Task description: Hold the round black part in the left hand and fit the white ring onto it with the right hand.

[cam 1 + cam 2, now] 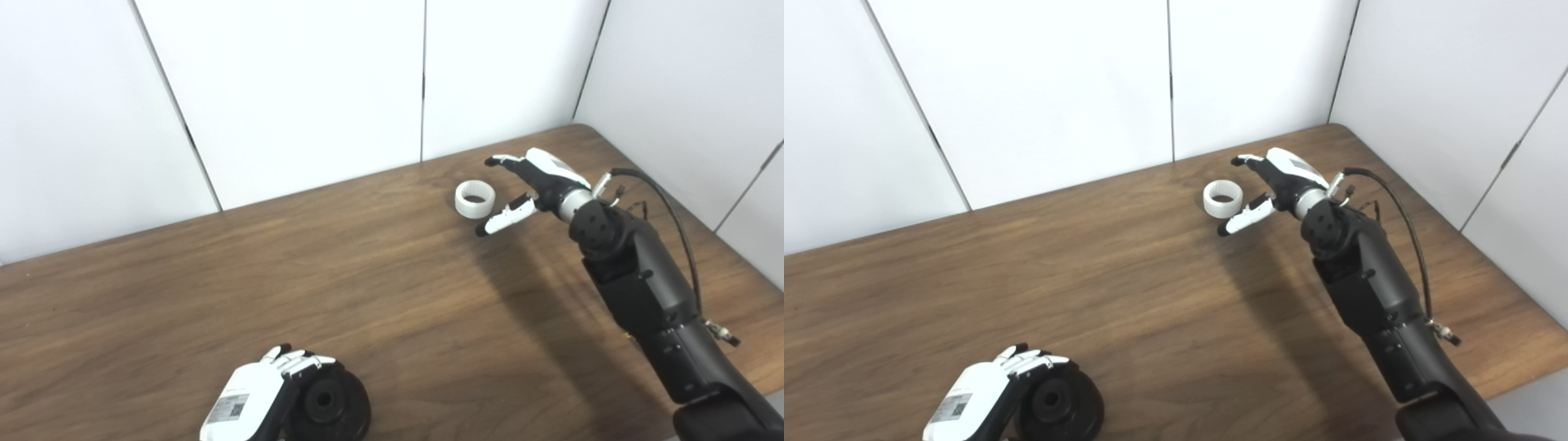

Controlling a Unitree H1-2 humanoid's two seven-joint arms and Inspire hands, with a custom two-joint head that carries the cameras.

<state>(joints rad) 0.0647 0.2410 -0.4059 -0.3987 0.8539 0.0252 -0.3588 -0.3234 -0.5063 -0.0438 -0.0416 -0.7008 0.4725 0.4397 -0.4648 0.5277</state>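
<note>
A: Ring (474, 199) sits upper right on the bench (367, 275), right hand (530, 184) beside it, fingers wide.
B: Left hand (257, 392), bottom left, grips the black part (334, 404), probably steadying it.

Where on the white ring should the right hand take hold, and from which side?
Probably across the white ring's outer wall, thumb and fingers on opposite sides, coming from its right, where the open right hand already flanks it. It lies flat, hole up, so the wall is exposed.
</note>
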